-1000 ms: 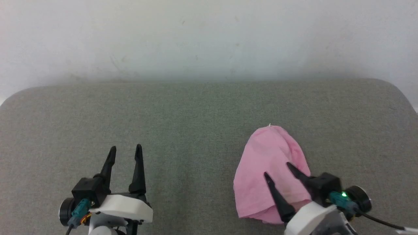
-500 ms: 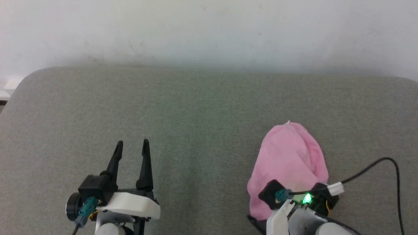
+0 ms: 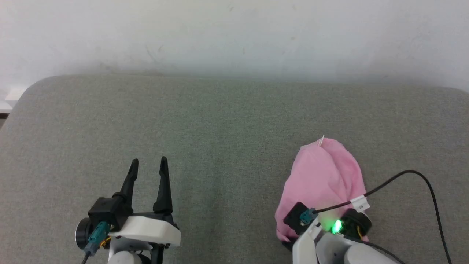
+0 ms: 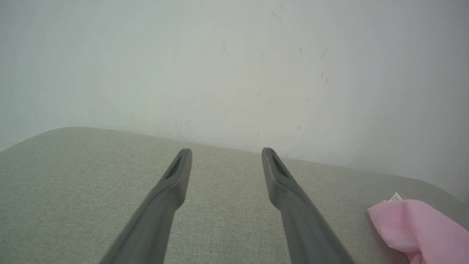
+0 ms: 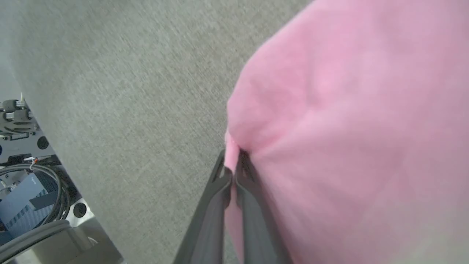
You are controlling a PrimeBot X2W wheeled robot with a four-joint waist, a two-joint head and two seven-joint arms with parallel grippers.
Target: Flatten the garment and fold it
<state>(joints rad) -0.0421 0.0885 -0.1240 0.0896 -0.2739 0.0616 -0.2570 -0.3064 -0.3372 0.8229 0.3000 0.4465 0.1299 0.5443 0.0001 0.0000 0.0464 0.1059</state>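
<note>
A grey fabric surface (image 3: 220,121) meets a scuffed white wall (image 3: 234,33).

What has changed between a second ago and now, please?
The right claw, open over the garment a second ago, tipped down and shut on its near edge. The left claw stayed open above the grey cushion; the garment remains bunched.

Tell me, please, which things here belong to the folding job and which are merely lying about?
Job: pink garment, bunched, with its white label; right gripper, shut on the garment's edge; left gripper, open, apart from it.
Not the job: grey padded surface; white wall; black cable.
</note>
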